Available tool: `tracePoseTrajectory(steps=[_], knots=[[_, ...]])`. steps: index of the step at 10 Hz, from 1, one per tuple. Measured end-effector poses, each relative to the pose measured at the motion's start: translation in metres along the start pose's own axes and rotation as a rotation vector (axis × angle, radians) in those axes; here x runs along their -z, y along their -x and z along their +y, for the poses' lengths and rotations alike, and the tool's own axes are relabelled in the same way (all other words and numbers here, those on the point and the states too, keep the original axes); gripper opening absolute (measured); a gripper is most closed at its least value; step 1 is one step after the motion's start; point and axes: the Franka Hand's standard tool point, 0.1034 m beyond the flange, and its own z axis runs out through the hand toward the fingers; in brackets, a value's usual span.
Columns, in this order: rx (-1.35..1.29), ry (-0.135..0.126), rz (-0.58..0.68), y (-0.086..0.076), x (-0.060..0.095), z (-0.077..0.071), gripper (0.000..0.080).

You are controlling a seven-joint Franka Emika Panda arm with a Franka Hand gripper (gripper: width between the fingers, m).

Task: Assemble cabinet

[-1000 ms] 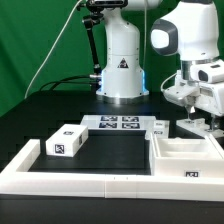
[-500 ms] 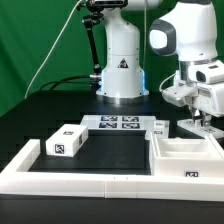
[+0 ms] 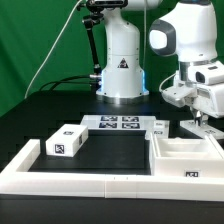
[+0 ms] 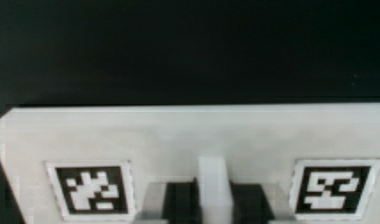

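My gripper point(image 3: 200, 121) is low over the table at the exterior view's right, behind the open white cabinet body point(image 3: 186, 150). In the wrist view a white cabinet panel point(image 4: 187, 135) with two tags fills the lower half of the frame. Its narrow raised ridge point(image 4: 210, 185) runs between my two dark fingers point(image 4: 169, 200), which sit tight against it on either side; my gripper point(image 4: 210, 205) looks shut on that ridge. A separate white block point(image 3: 65, 141) with tags lies at the exterior view's left.
The marker board point(image 3: 120, 123) lies at the table's middle rear, before the robot's base point(image 3: 122, 75). A long low white border frame point(image 3: 90, 185) runs along the front and left. The table top is black.
The gripper has shifted very slightly; so has the gripped panel, but the other parts on the table have not moved.
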Motion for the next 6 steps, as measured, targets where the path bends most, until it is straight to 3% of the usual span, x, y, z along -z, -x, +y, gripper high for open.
tracePoseTrajectory(steps=[1,6], knots=[[-0.027,0.004,-0.002,0.001,0.002,0.000,0.0067],[-0.197,0.065,-0.056,0.030,0.041,0.004,0.0068]])
